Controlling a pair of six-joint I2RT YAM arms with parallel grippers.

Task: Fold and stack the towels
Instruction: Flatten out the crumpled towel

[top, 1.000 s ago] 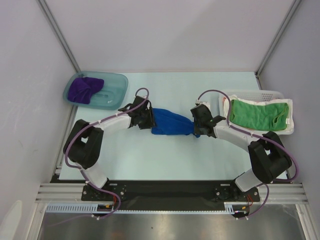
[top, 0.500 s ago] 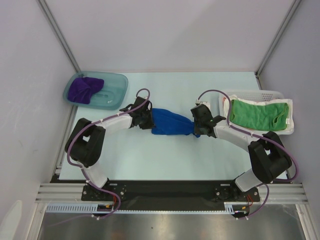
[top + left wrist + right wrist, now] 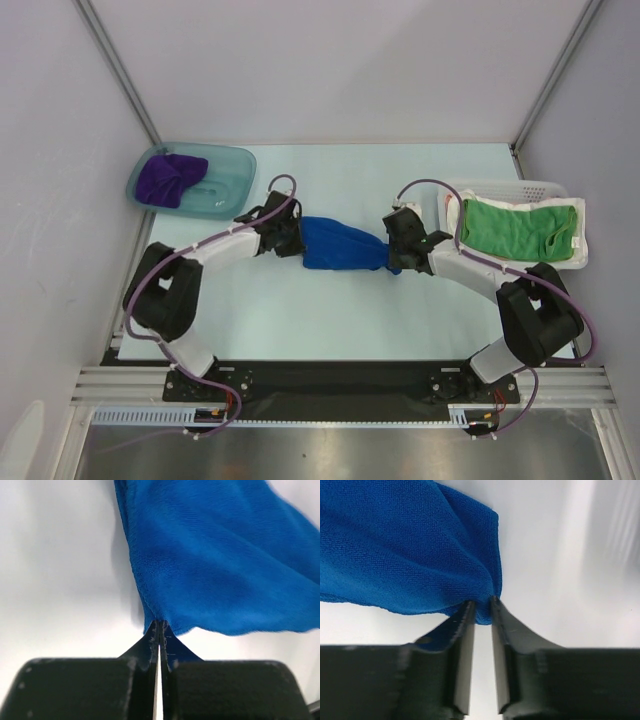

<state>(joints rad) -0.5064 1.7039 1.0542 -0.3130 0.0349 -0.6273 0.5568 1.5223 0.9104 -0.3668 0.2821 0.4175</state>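
Note:
The royal blue towel [image 3: 342, 246] lies bunched on the table between my two grippers. My left gripper [image 3: 297, 240] is at its left end, and in the left wrist view its tips [image 3: 159, 624] are pinched shut on the edge of the blue cloth [image 3: 215, 555]. My right gripper [image 3: 393, 250] is at the towel's right end. In the right wrist view its jaws [image 3: 481, 602] stand narrowly apart with a corner of the blue towel [image 3: 405, 545] clamped between them. The green towel [image 3: 517, 228] lies in the white basket. The purple towel [image 3: 168, 177] sits crumpled in the teal tub.
The teal tub [image 3: 235, 170] stands at the table's back left corner. At the right edge is the white slotted basket [image 3: 582, 255], close behind my right arm. Grey walls enclose the table on the left, right and back.
My left gripper has closed onto the left end of the blue towel, and the left arm has shifted slightly. The right gripper and the towel stay where they were.

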